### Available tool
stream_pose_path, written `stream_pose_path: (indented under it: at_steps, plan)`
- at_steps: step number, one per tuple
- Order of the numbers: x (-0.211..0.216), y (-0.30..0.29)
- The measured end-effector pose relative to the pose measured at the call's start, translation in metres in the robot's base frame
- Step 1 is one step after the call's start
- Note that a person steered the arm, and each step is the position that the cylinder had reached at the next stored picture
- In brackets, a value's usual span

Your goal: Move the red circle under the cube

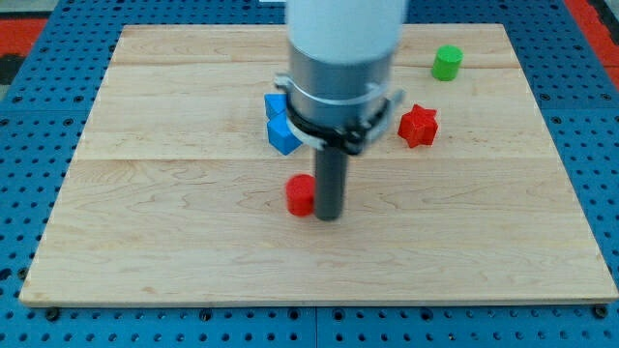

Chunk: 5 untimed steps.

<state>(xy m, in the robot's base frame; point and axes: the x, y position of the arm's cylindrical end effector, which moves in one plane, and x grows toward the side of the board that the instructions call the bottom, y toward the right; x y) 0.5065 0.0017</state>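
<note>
From the one camera view we count four small blocks: one red round block (301,195), one red star-shaped block (418,126), one green cylinder block (447,63) and one blue block (280,128) (partly hidden behind our arm's grey collar, so we cannot tell whether it is a cube or two pieces).

They sit on a pale wooden board (145,222) made of joined planks, which lies on a blue perforated table (19,193).

The red round block looks like a short plastic cylinder, lying near the board's middle. It is at 5 o'clock from the blue block and well apart from it. Our tip (330,217) is at 3 o'clock of the red round block, touching or just beside it. The rod carries no jaws, so it holds nothing. The star is at 3 o'clock of the blue block; the green cylinder is at 1 o'clock of the star.
</note>
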Motion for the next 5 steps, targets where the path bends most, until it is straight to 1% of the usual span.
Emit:
stream_pose_path:
  at_steps: [2,3,4,5]
  plan:
    - [0.023,-0.046]
    - [-0.002,-0.048]
    - [-0.039,-0.035]
    - [-0.029,-0.034]
